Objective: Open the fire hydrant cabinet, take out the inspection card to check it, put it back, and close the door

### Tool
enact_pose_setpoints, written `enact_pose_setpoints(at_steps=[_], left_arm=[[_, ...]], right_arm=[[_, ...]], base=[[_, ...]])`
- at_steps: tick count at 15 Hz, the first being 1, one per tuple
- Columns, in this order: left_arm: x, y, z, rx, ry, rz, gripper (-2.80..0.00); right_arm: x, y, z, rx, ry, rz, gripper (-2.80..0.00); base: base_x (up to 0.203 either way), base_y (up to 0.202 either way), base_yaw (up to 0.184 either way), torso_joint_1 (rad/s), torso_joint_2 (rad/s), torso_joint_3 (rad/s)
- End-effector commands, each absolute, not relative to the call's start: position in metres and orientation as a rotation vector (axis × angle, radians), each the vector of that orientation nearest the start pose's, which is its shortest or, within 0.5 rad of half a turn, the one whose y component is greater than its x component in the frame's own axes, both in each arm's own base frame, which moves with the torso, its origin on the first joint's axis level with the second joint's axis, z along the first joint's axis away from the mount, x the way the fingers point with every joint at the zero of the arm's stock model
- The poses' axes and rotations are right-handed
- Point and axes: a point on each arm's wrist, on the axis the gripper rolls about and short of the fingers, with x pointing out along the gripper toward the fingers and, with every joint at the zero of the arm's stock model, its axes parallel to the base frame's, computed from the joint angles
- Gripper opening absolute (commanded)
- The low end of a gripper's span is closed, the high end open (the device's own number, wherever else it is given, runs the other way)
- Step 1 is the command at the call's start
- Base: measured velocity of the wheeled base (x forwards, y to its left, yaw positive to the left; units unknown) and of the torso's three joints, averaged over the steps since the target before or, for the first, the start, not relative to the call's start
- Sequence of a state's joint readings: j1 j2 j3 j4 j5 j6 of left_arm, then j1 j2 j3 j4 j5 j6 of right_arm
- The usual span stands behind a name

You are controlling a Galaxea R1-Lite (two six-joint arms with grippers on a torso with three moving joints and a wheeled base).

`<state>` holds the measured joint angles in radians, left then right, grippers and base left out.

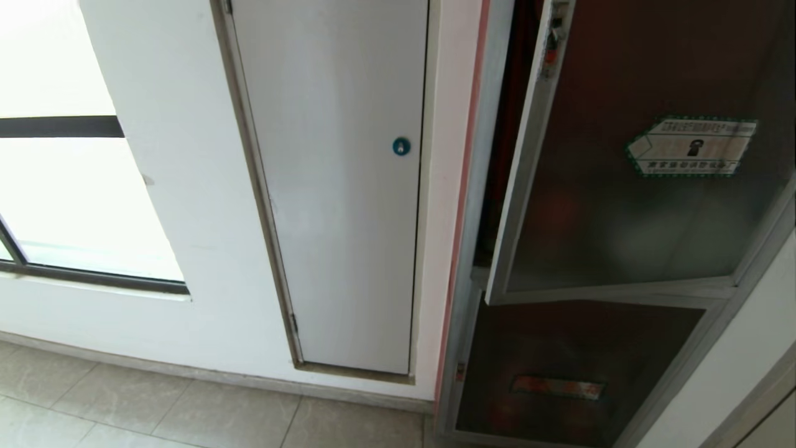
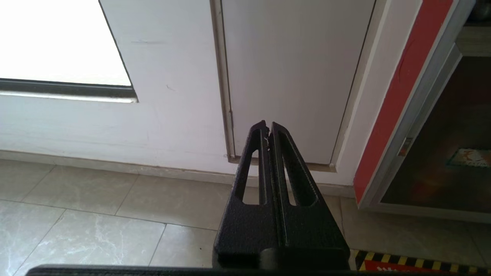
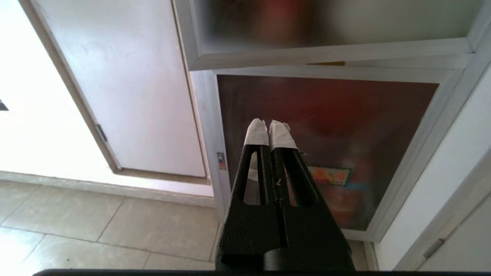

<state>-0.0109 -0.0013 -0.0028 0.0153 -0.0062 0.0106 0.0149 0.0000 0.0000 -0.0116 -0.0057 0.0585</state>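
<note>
Head view: fire hydrant cabinet [image 1: 482, 205], door [image 1: 628, 186] ajar.

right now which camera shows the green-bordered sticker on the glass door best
The head view: the sticker sits whole on the door, which stands ajar. The right wrist view catches only the door's bottom frame rail and blurred glass, no sticker. The left wrist view misses that door entirely.

Cabinet interior [image 1: 497, 186] mostly behind door [image 1: 622, 205]
</note>
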Motion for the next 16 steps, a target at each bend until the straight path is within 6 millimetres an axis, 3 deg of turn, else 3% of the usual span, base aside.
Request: enact_pose_setpoints(at_steps=[1,16], left_arm=[[-0.0230,0.0001,0.0748,0.011,0.012,-0.017,-2.80],[-0.0230,0.0001,0.0748,0.011,0.012,-0.017,-2.80]], right_arm=[[-0.0226,-0.0005,0.0763,0.060,-0.009,0.010,-2.80],[-0.0226,-0.0005,0.0763,0.060,-0.009,0.009,-2.80]], base=[[0.198,0.000,-0.001,0.007,0.00,0.002],[0.197,0.000,0.000,0.002,0.00,0.002]])
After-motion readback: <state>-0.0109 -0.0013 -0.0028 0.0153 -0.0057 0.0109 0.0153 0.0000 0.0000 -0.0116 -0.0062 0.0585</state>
